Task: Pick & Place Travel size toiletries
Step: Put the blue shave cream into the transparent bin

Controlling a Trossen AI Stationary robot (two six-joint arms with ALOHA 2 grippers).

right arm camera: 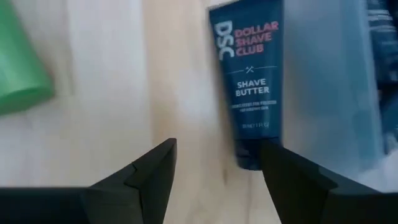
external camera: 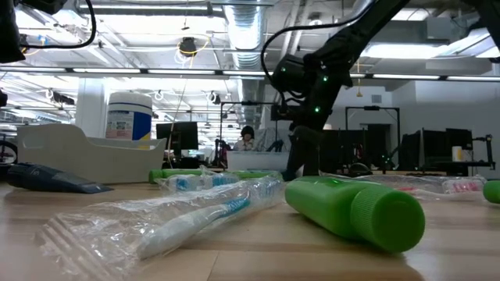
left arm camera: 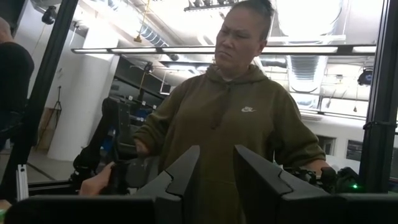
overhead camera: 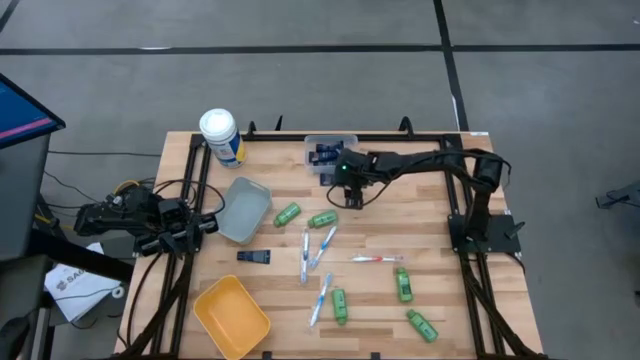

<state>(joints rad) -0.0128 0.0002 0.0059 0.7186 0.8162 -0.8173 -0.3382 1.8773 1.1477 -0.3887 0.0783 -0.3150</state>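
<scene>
The toiletries lie loose on the wooden table. Green bottles [overhead camera: 288, 213] [overhead camera: 322, 219] [overhead camera: 403, 284] and wrapped white-blue toothbrushes [overhead camera: 322, 245] [overhead camera: 320, 298] lie flat, as does a red-and-white toothbrush [overhead camera: 378, 259]. One navy tube [overhead camera: 254, 257] lies near the grey bin. Another navy tube [right arm camera: 249, 93] lies flat beside the clear bin's wall [right arm camera: 323, 81]. My right gripper [overhead camera: 352, 195] [right arm camera: 217, 149] hangs open above the wood next to that tube, pointing down, touching nothing. My left gripper [overhead camera: 205, 222] [left arm camera: 216, 155] waits open at the table's left edge.
The clear bin [overhead camera: 330, 150] at the far edge holds navy tubes. A grey bin [overhead camera: 243, 209], a yellow bin [overhead camera: 231, 315] and a big white canister [overhead camera: 221, 136] stand on the left half. A person in an olive hoodie [left arm camera: 236, 118] stands beyond the left arm.
</scene>
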